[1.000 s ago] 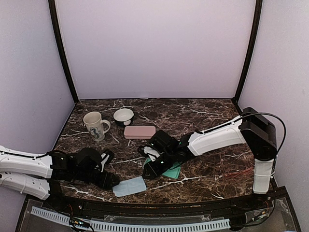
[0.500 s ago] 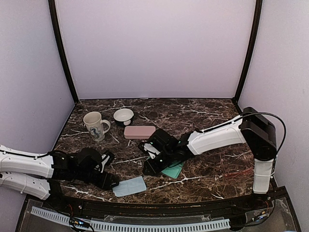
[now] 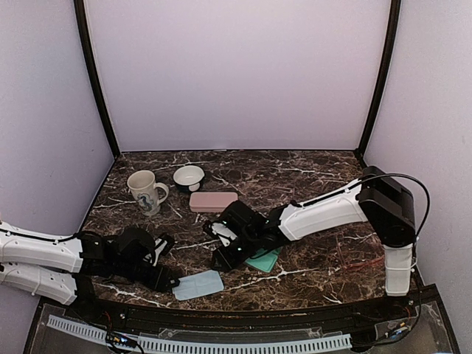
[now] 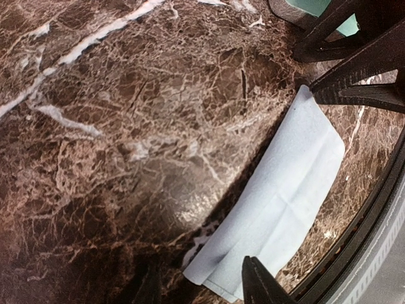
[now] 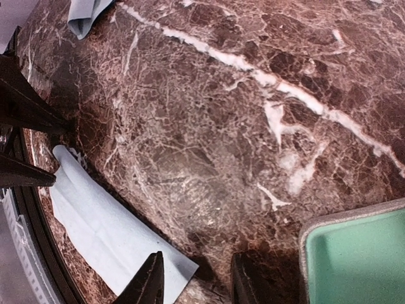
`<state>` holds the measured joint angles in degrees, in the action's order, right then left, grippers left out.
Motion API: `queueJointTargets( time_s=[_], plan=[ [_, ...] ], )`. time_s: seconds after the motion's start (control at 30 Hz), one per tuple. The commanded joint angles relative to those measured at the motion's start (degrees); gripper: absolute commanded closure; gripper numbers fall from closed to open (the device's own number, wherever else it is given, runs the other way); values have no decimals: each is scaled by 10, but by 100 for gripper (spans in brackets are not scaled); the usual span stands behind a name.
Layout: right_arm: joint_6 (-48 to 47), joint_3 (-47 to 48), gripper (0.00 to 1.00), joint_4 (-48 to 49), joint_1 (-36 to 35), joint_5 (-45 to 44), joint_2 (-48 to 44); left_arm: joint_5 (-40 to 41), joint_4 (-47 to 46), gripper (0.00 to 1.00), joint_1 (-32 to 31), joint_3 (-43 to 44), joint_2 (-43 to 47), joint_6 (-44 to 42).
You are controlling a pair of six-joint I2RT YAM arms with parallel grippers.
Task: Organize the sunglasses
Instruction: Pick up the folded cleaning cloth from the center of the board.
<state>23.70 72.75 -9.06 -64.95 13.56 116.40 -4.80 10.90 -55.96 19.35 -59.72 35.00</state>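
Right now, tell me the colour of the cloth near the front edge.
Light blue cloth, clearest in the left wrist view.

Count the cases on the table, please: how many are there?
2. The pink case lies beside the bowl, behind the middle. The other case, green inside, lies near the middle, beside the right gripper. The arms may hide more.

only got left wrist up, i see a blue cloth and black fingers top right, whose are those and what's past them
Observer: That's the right gripper, jaws open, tips down just beyond the far end of the cloth.
Operator: and the green bit behind it
Observer: It looks like an open case, grey rim with a green lining, lying flat beside the right gripper.
Operator: any other case out there
Observer: A closed pink case farther back, near a mug and a bowl.
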Motion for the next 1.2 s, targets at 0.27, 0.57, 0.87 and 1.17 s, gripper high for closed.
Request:
queueJointTargets(
  time_s=[0.27, 0.57, 0.87, 1.17],
  plan=[
    [-20, 2, 67, 2, -8, 27, 17, -7, -9, 57, 4, -8, 5, -3],
    [-22, -3, 71, 7, -8, 40, 18, -10, -18, 62, 4, -9, 2, -5],
    [-23, -1, 75, 5, -7, 37, 23, -10, -25, 65, 4, -11, -5, -7],
    [-20, -1, 77, 8, -8, 39, 24, -9, -27, 68, 4, -13, -11, -8]
  ],
)
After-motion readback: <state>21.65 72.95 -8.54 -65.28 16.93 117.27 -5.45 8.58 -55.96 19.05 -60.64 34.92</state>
